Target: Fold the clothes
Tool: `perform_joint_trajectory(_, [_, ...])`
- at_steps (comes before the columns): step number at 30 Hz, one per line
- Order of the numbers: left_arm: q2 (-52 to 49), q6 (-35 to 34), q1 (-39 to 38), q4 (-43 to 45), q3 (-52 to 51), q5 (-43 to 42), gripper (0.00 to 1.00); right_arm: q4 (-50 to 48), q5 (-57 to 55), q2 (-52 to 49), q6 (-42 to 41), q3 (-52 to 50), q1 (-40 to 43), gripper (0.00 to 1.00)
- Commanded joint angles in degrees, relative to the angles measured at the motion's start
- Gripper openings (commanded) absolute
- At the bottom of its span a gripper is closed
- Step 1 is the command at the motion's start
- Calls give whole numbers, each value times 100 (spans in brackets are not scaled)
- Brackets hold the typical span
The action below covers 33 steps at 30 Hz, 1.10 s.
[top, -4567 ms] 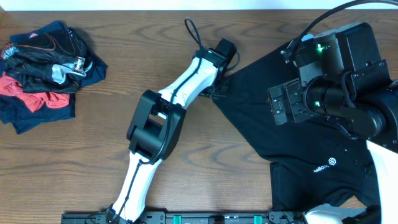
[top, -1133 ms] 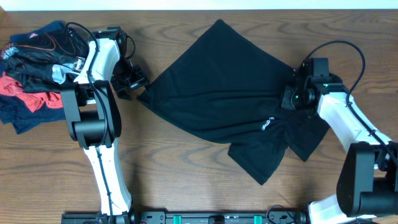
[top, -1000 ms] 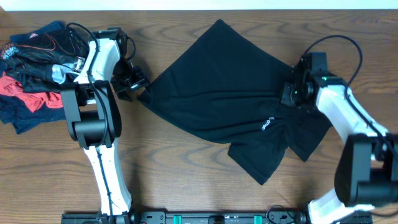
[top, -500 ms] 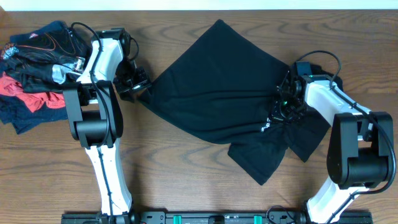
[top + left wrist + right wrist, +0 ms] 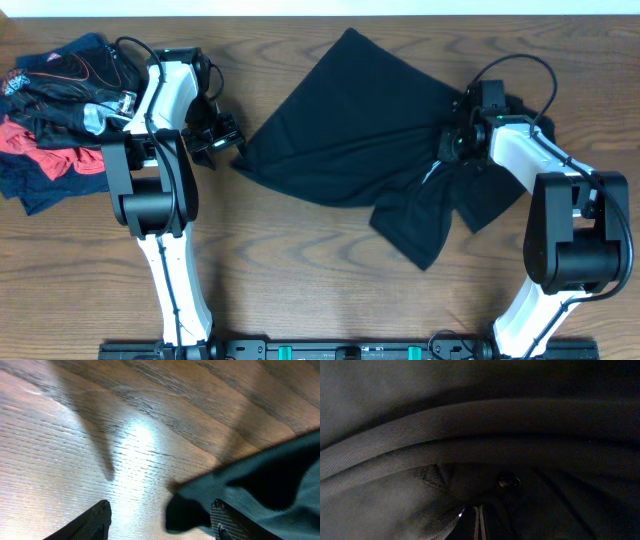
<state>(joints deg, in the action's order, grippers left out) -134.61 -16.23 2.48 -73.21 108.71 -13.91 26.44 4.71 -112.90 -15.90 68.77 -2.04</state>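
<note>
Fabric covers the middle of the wooden table (image 5: 300, 260): the black T-shirt (image 5: 350, 120) lies spread there on a slant, with one corner pointing to the far edge and a loose flap trailing toward the near right side. The left gripper (image 5: 222, 138) sits low at the shirt's left corner with its jaws apart and nothing grasped. In the left wrist view its two dark fingers (image 5: 97, 520) stand well separated over bare wood, and the tip of the shirt's corner lies between them, close to the right-hand finger; whether cloth and finger touch cannot be told. The right gripper (image 5: 455, 148) is at the shirt's right side, clamped on a bunch of the cloth, and wrinkles in the fabric draw together toward it. The right wrist view is filled with dark, rounded folds of the same material pressed close to the lens, so little else can be made out. At the far left of the table, well apart from the shirt, a pile of other garments (image 5: 60, 110) in black, red and navy lies crumpled.
</note>
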Motion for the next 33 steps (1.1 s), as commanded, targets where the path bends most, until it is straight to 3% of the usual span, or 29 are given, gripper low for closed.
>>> perform_joint_trajectory(1, [68, 98, 7, -37, 116, -269, 66, -76, -1340, -337, 245, 179, 129, 1])
perform_joint_trajectory(3, [68, 101, 7, -33, 116, -354, 65, 85, -1329, -337, 387, 505, 122, 8])
perform_joint_trajectory(7, [68, 120, 7, -35, 116, -363, 65, 1054, -903, -334, 398, 1185, 44, 48])
perform_joint_trajectory(11, [68, 234, 7, -17, 116, -363, 65, 2247, -791, -229, 577, 2028, -227, 55])
perform_joint_trajectory(13, [68, 356, 7, -4, 116, -365, 65, 2699, -791, -72, 636, 2450, -411, 63])
perform_joint_trajectory(15, [68, 452, 7, -20, 116, -367, 65, 3222, -787, 173, 538, 2889, -599, 77])
perform_joint_trajectory(19, [79, 660, -26, -109, 116, -380, 65, 3989, -791, 872, 251, 3254, -1016, 85])
perform_joint_trajectory(21, [107, 774, -68, -107, 116, -636, 65, 4212, -782, 1239, 133, 3250, -1191, 99])
perform_joint_trajectory(28, [608, 1025, -503, -101, 114, -940, 63, 5289, -273, 1902, -149, 2973, -1453, 99])
perform_joint_trajectory(33, [824, 1025, -745, -120, 114, -898, 63, 5171, -131, 1923, -273, 1989, -1475, 99])
